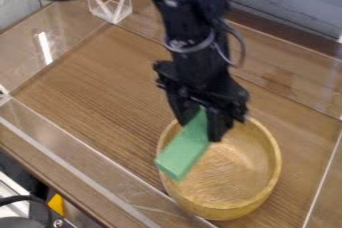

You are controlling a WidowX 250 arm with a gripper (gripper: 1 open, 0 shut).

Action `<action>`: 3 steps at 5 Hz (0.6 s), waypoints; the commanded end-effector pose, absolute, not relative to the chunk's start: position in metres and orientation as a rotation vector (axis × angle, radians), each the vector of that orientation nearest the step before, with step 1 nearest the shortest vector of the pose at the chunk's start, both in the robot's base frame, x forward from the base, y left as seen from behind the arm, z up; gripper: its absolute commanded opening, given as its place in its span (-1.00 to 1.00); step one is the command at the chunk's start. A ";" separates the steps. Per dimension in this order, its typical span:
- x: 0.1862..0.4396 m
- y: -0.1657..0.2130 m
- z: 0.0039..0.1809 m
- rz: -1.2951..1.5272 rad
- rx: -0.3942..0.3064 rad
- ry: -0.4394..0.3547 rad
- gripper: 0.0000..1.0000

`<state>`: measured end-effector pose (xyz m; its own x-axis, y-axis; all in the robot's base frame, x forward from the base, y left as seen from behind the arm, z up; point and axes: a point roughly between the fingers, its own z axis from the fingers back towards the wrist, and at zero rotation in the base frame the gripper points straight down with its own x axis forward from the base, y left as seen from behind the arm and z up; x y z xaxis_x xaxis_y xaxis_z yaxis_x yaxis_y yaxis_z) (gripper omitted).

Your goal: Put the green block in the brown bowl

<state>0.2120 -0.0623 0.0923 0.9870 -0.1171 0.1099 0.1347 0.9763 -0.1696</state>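
The green block [183, 152] hangs tilted from my gripper [207, 124], which is shut on its upper end. The block's lower end is over the left rim of the brown bowl [265, 187], a big round light wooden bowl at the front right of the table. The black arm comes down from the top of the view and points steeply downward over the bowl's left half. The fingertips are partly hidden behind the block, and part of the bowl's far rim is hidden behind the gripper.
A wood-grain tabletop [94, 82] is boxed in by clear acrylic walls [54, 142]. A small clear stand [110, 7] sits at the back left. Dark cables and a yellow part [54, 204] lie outside the front left wall.
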 end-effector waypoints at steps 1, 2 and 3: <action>0.213 -0.086 0.086 -0.150 -0.164 -0.140 -1.00; 0.209 -0.084 0.082 -0.129 -0.136 -0.152 -1.00; 0.209 -0.080 0.085 -0.096 -0.120 -0.155 -1.00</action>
